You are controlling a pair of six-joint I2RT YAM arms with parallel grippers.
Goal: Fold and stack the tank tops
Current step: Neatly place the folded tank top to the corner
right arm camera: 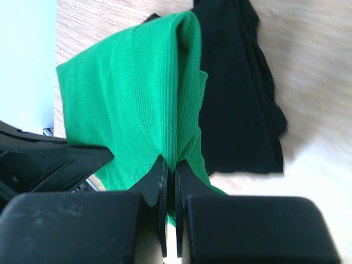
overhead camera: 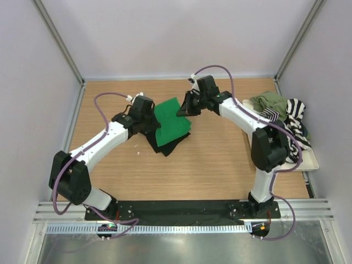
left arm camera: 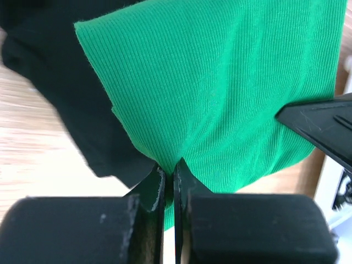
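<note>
- Green tank top (overhead camera: 172, 118) folded, mid-worktop nearer far edge, held in the air above black tank top (overhead camera: 168, 144); long axis roughly far-to-near, near end skewed right
- left gripper (left arm camera: 169, 168) and right gripper (right arm camera: 171, 165) each clamped on opposite green edges; likely to hold fold flat for stacking

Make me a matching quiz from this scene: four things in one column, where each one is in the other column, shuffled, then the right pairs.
Column one:
1. green tank top
2. black tank top
3. striped tank top
4. white tray

Column two:
A. at the right edge of the table
B. pinched by the left gripper and the right gripper
C. heaped in the tray
D. lying on the table, partly beneath the green one

Pairs: 1-B, 2-D, 3-C, 4-A
</note>
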